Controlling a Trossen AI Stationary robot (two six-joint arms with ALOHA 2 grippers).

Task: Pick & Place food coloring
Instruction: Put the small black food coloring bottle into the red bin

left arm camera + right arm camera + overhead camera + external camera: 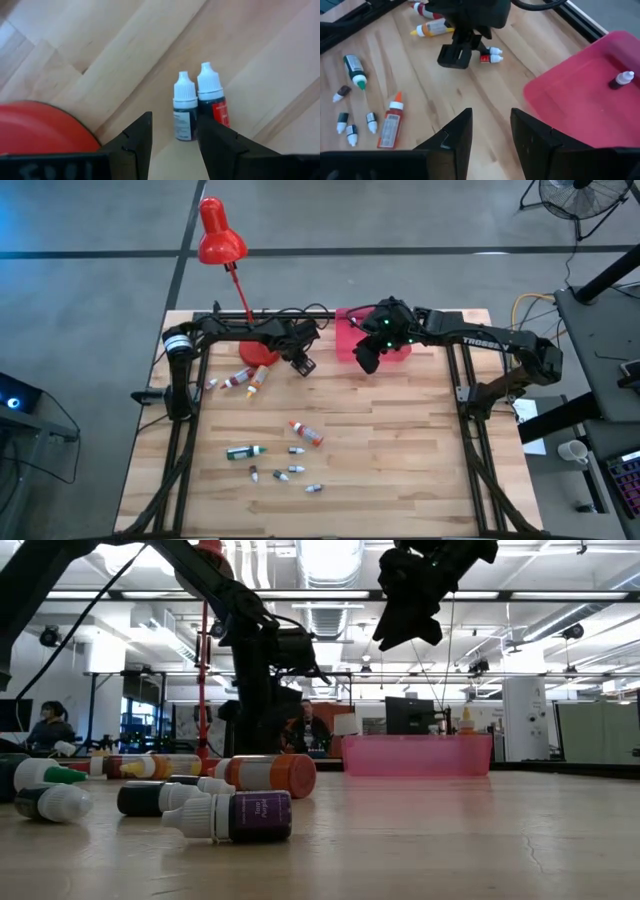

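Overall: bright, even indoor light, no harsh glare.
Source: ceiling strip lights (330, 560) in low view, slightly blown out.
Shadows: soft, short under bottles (306, 433) on table (400, 440).
Low view: arms backlit, near silhouettes; near purple-label bottle (235, 817) soft.
Left wrist: own fingers (135, 145) blurry; two bottles (199, 105) fairly sharp.

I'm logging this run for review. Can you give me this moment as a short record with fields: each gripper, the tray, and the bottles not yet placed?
left gripper: open, low over the table beside the red lamp base, fingers just short of two small white-capped bottles
right gripper: open, empty, raised by the pink tray's edge
pink tray: holds one small bottle
bottles not yet placed: a scattered group on the wood table, including an orange tube and a dark green bottle
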